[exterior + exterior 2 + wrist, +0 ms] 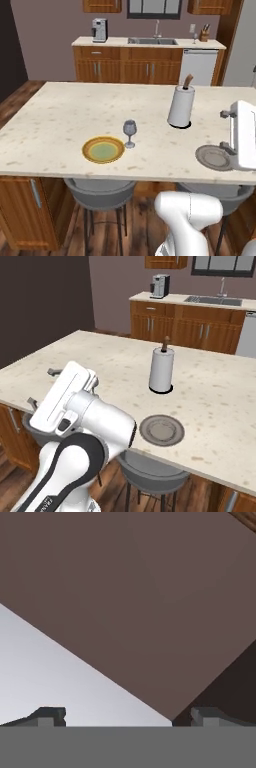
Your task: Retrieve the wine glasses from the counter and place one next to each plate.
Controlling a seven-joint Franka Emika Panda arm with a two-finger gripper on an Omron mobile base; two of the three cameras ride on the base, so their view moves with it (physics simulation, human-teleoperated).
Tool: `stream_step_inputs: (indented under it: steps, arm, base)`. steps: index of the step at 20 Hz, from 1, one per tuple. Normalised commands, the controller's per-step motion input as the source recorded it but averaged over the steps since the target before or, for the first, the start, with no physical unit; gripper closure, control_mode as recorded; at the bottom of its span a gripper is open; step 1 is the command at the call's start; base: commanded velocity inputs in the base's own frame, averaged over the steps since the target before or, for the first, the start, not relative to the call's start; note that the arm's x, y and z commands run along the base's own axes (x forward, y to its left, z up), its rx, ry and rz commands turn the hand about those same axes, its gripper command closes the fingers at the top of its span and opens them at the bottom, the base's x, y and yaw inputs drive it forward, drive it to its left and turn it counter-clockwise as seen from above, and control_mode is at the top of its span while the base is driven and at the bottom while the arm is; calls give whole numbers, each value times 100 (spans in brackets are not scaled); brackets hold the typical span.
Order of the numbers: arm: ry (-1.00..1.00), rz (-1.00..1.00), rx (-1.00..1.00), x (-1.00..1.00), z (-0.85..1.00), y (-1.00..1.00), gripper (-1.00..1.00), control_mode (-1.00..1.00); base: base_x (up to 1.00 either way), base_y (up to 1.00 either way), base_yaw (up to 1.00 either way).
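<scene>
One blue-grey wine glass stands upright on the island top, just right of the orange-rimmed plate and apart from it. The grey plate lies near the island's front edge with no glass beside it. My gripper is held up near my body, short of the island. It is open, with nothing between its fingertips. In the hand view it faces a brown wall. The counter with the sink runs along the back wall.
A tall paper-towel roll stands on the island behind the grey plate. On the back counter are a coffee machine and a knife block. Grey stools sit under the island's front edge.
</scene>
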Motion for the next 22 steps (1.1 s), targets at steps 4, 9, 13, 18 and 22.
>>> stream_step_inputs:
  steps: [4,9,13,18,22]
  arm:
    - [0,0,0,0,0,0,-100,100]
    - [0,0,0,0,0,0,-100,100]
    - [0,0,0,0,0,0,-100,100]
    - [0,0,0,0,0,0,-100,100]
    - [0,0,0,0,0,0,-100,100]
  base:
    - [-97,-93,-34]
    - [-100,-96,-28]
    - [-38,-100,-17]
    - [-11,-100,-18]
    - [-1,-100,-18]
